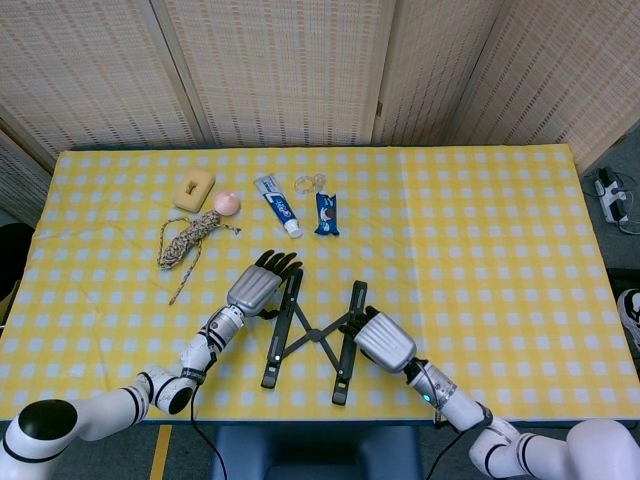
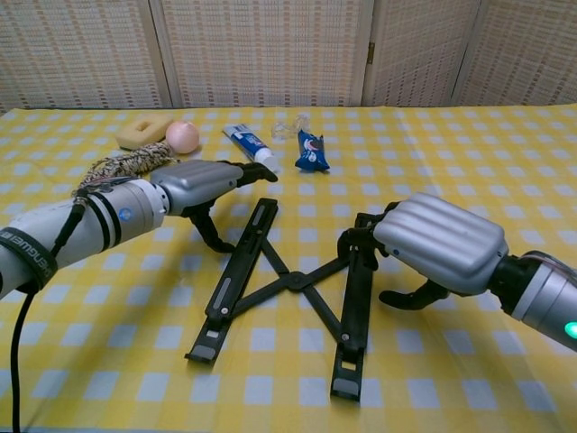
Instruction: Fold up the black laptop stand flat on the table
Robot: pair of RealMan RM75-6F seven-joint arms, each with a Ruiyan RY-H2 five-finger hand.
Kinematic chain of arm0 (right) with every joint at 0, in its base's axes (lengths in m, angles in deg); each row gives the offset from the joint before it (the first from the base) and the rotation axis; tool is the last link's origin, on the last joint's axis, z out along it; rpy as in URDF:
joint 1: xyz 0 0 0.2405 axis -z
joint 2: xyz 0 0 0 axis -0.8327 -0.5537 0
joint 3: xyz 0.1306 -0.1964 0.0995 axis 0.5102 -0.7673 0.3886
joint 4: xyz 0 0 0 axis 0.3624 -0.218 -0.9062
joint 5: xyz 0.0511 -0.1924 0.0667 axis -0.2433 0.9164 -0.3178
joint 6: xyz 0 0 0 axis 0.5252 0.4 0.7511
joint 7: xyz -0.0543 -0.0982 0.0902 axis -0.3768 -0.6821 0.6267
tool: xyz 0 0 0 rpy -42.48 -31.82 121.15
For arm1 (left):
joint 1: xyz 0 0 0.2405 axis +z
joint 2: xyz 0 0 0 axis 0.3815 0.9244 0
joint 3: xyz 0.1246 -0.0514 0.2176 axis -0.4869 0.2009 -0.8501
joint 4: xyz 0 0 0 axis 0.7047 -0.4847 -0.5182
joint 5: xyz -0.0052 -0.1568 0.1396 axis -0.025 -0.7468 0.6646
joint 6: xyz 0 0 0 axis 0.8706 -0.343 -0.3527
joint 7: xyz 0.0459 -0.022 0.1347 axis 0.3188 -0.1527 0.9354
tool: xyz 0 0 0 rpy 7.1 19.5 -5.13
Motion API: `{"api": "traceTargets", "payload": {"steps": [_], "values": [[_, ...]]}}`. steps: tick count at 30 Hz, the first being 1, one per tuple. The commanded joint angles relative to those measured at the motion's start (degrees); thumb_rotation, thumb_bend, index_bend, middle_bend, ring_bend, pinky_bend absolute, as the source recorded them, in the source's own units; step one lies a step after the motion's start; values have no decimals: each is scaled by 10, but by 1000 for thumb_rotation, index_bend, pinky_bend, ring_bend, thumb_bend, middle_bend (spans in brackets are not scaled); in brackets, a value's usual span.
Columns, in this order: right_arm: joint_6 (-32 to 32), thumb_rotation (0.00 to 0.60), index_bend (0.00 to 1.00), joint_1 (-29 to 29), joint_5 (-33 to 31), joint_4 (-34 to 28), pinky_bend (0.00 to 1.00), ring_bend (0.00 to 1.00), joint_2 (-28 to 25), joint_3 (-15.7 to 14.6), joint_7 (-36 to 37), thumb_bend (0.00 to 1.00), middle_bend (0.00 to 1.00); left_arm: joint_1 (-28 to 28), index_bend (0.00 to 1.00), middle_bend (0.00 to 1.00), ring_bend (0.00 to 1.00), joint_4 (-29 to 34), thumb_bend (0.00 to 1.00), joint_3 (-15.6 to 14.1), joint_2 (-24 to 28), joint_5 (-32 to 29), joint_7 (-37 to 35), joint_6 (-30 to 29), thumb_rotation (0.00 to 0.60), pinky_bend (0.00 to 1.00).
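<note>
If both open robot hands, left (image 2: pixel 203 183) and right (image 2: pixel 439 242), squeeze unevenly, the stand (image 2: pixel 290 280) could slide toward 12 o'clock.

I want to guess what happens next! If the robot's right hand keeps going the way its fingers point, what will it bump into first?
Probably the black laptop stand: the right hand points at its right bar, fingers already at it, maybe touching.

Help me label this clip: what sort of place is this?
Probably a staged indoor test table: yellow checked tablecloth, woven folding screens behind, and unrelated items such as toothpaste and rope.
</note>
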Motion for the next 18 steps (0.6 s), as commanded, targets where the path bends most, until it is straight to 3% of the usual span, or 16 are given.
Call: {"api": "traceTargets", "payload": {"steps": [1, 18], "values": [[-1, 600, 373, -3, 3, 13, 429, 489, 9, -6, 3, 293, 541, 0, 46, 0, 0, 0, 234, 0, 0, -1, -1, 0, 600, 0], [-28, 600, 375, -16, 21, 92, 431, 490, 53, -21, 4, 293, 542, 3, 42, 0, 0, 3, 234, 1, -1, -11, -20, 4, 600, 0]]}}
